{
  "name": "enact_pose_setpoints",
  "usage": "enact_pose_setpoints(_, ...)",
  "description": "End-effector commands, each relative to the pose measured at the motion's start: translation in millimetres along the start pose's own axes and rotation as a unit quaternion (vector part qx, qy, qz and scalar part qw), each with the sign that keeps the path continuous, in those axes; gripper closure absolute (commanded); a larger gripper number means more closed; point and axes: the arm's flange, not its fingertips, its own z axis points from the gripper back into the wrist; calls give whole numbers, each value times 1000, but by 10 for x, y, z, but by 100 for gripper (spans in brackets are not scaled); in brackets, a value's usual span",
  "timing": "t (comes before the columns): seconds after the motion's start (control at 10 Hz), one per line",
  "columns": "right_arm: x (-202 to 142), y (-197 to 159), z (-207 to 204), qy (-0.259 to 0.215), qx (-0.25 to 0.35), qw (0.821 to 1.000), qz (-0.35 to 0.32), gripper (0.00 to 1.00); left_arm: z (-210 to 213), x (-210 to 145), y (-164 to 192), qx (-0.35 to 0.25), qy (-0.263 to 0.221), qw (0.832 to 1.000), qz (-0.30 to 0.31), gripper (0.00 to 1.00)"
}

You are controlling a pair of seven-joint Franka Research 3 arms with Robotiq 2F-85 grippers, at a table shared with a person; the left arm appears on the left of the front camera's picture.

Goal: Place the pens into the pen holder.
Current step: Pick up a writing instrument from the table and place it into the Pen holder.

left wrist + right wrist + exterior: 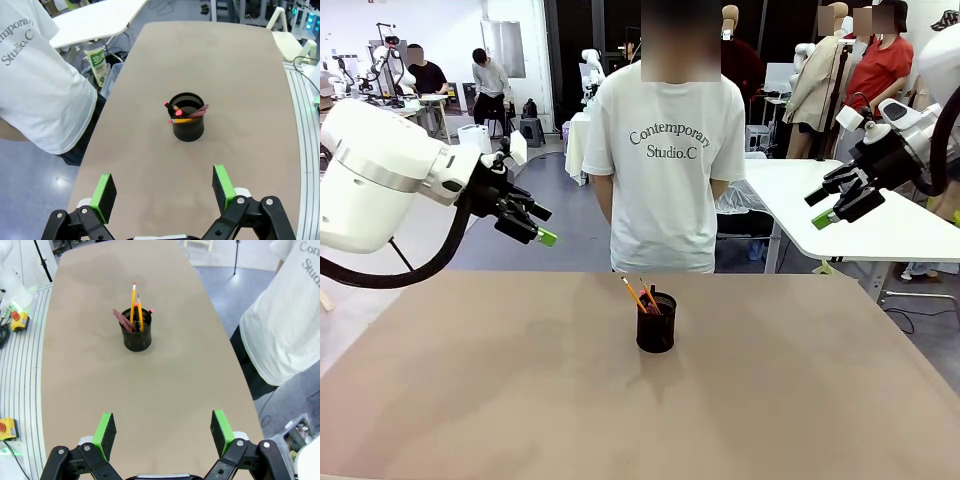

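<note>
So the thin pens [135,310] are all sitting inside the small black wire-mesh pen holder [656,322], which is standing upright mid-table [470,380]. Both claws, left claw [542,225] and right claw [820,208], are hanging wide open, empty, well away from the holder.

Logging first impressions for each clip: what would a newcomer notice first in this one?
A small black pen holder stands alone near the middle of the brown table, with the pens sticking out of its top. Both end effectors, left and right, hang open and raised at either side, apart from it. A person in a white T-shirt stands at the far edge.
</note>
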Motion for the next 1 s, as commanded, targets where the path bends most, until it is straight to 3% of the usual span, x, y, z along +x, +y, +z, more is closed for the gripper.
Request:
enact_pose_setpoints(0.0,33,32,11,8,1,1000,-9,0,0,-56,-33,-3,8,1000,-12,0)
enact_pose_setpoints(0.9,33,32,11,8,1,1000,-9,0,0,0,0,0,0,1000,0,0)
